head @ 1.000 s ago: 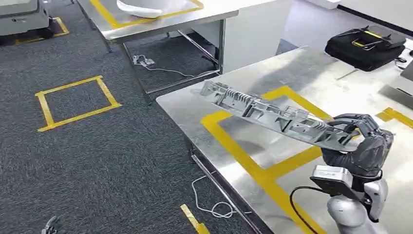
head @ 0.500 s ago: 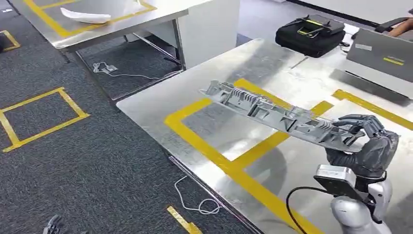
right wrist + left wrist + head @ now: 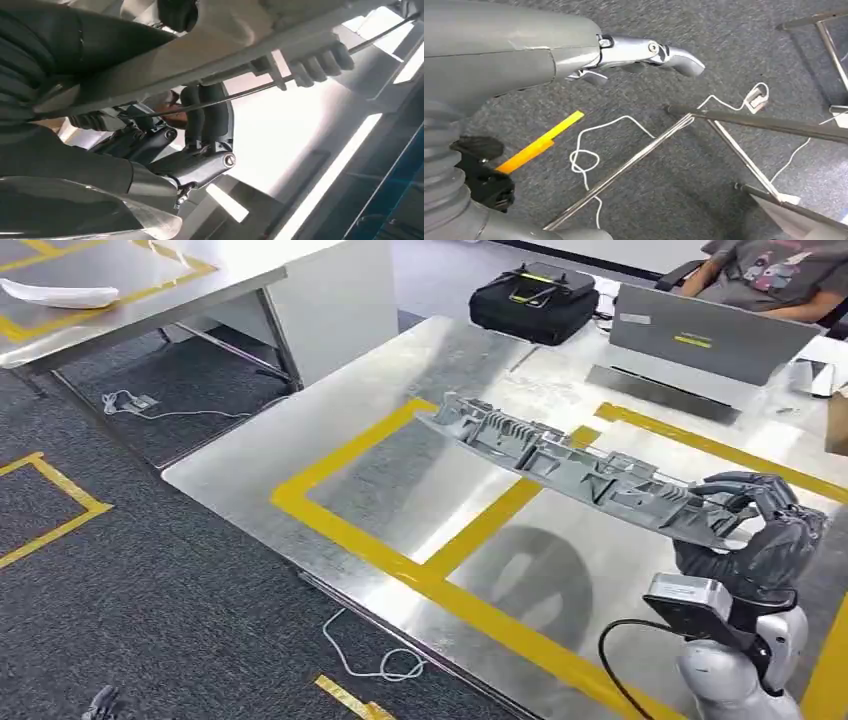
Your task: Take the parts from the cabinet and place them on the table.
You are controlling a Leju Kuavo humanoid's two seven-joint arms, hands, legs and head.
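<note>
On the far left of the head view a second steel worktop (image 3: pixel 150 300) carries a white curved piece (image 3: pixel 55 293) inside yellow tape; whether it is one of the task's parts I cannot tell. Below it lie grey carpet (image 3: pixel 150 620) and a loose white cable (image 3: pixel 365 655). The left hand (image 3: pixel 644 52) hangs over that carpet in its wrist view with nothing in it; its fingers are too little shown to say whether they are spread or curled.

Moving right, the near worktop (image 3: pixel 250 465) bears yellow tape outlines (image 3: pixel 400 565). The long grey ribbed part (image 3: pixel 580 475) is above them, tilted, not touching the surface, its shadow on the metal below. At its right end the right hand (image 3: pixel 755 535) grips it, dark fingers wrapped over the edge.

Judged from this, the fetching is done and the carry nearly so; lowering the part and letting go remain. The cabinet and any further parts are out of sight. Far right, a bag (image 3: pixel 535 302), a laptop (image 3: pixel 700 340) and a seated person (image 3: pixel 770 270), cut off by the frame
</note>
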